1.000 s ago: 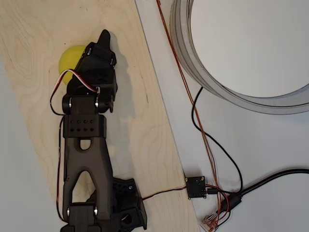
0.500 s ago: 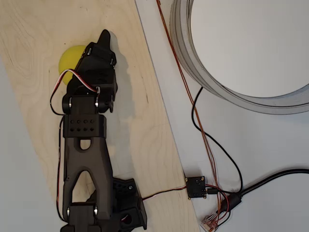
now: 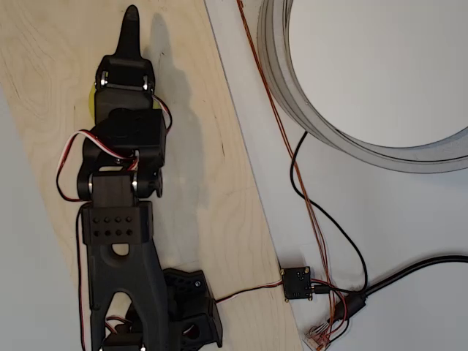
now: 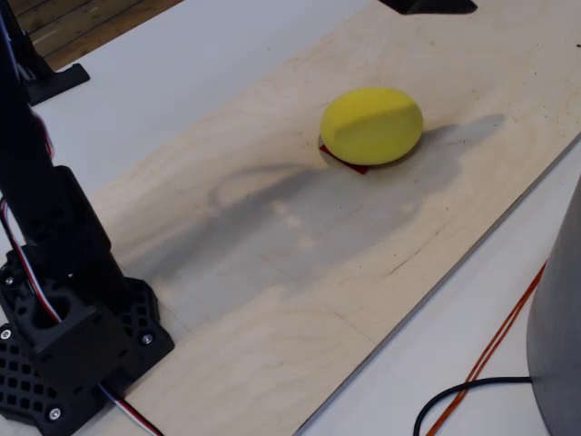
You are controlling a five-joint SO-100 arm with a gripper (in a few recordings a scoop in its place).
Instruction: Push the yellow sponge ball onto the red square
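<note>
Yellow sponge ball sat on the red square, whose edge peeked out beneath it on the plywood board. Your gripper hung above, jaws part open and empty. The push seemed done; you'd only need to withdraw.

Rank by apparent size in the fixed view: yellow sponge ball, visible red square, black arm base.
1. The black arm base: largest, though it is nearest the camera, which inflates it.
2. The yellow sponge ball.
3. The red square: smallest as seen; the ball sits on it and hides most of it.
</note>
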